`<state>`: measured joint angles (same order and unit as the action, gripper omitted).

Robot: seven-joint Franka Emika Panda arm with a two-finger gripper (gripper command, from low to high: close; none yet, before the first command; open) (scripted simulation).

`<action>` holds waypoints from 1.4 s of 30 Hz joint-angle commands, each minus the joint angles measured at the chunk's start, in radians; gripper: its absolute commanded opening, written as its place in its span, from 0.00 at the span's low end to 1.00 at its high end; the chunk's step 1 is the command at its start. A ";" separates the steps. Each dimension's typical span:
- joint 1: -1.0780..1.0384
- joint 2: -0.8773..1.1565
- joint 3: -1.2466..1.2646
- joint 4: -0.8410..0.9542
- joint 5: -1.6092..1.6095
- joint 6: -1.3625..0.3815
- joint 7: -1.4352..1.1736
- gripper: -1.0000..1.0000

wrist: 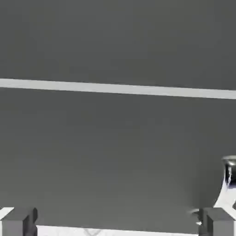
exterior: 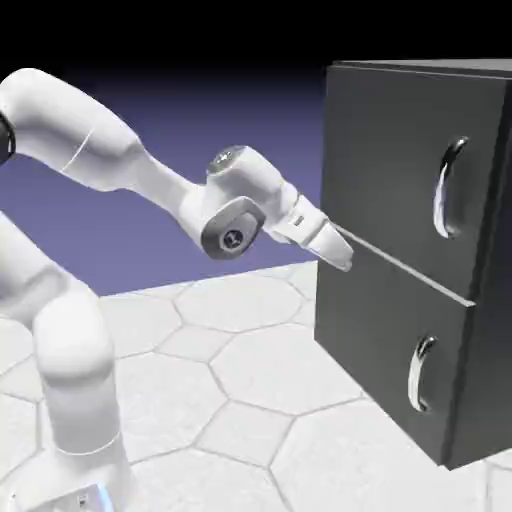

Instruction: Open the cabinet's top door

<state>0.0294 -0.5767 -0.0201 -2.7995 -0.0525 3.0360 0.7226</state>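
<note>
The gripper (wrist: 118,222) was open, with its 2 fingertips wide apart at the hand view's bottom edge. The robot arm (exterior: 88,130) reached from the exterior view's left toward the cabinet (exterior: 488,350). The gripper pointed at the cabinet front and tilted downward, apart from the panels.

The top door (exterior: 385,145) formed the upper of 2 dark grey panels on the cabinet front. It was closed. In the exterior view, the top door lay above and to the right of the fingertips, which overlapped the cabinet's left part near the light grey strip (exterior: 405,265) between the panels. The curved silver top handle (exterior: 441,195) stood upright near the cabinet's right front edge, well apart from the gripper and higher than the gripper.

The bottom door (exterior: 375,345) sat directly below the strip and was closed. Its smaller silver handle (exterior: 416,378) was mounted near the same cabinet edge, lower than the gripper.

In the hand view, the top door filled the area above the strip, and the bottom door filled most of the area below it. The bottom handle showed at the right edge, partly hidden by 1 fingertip. The pale tiled floor (exterior: 250,355) extended below the cabinet.
</note>
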 commanded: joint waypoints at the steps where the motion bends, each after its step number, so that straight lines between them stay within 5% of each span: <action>1: 0.014 -0.006 -0.017 0.009 -0.044 -0.001 -0.015 0.50; 42: 0.606 -0.232 -0.700 0.366 -1.827 -0.036 -0.643 0.50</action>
<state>0.6350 -0.8085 -0.7200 -2.4335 -1.8790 2.9998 0.0800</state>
